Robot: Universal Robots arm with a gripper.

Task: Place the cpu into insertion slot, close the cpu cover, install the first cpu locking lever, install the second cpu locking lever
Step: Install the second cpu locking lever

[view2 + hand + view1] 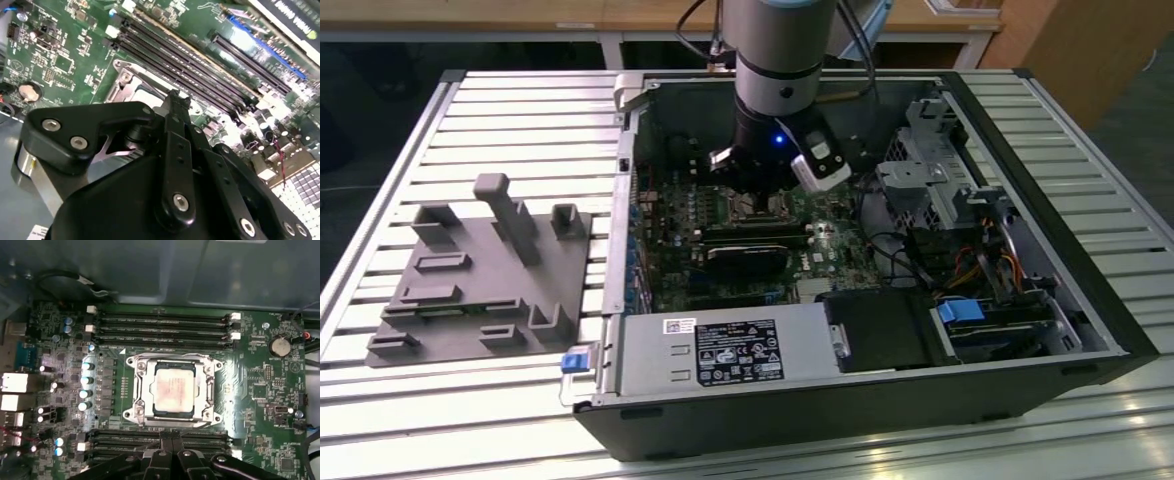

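The cpu (pixel 173 390) is seen in the first wrist view lying flat in the insertion slot (pixel 141 386), its silvery face up, framed by the cpu cover (pixel 172 361), which lies closed around it on the green motherboard (pixel 260 390). Long dark memory slots (pixel 165 322) are set on one side of the socket, and a second bank (pixel 125 437) runs along the opposite side. The gripper (pixel 171 447) is held just above that second bank, beside the socket, with its black fingers (pixel 162 460) pressed together and nothing between them. In the second wrist view the fingertip (pixel 176 102) is seen close over the metal frame (pixel 122 82). In the exterior view the arm (pixel 778 60) reaches down into the open computer case (pixel 1014 120), which lies on a slatted table (pixel 480 120); a grey fixture (pixel 487 275) rests at the exterior view's left.
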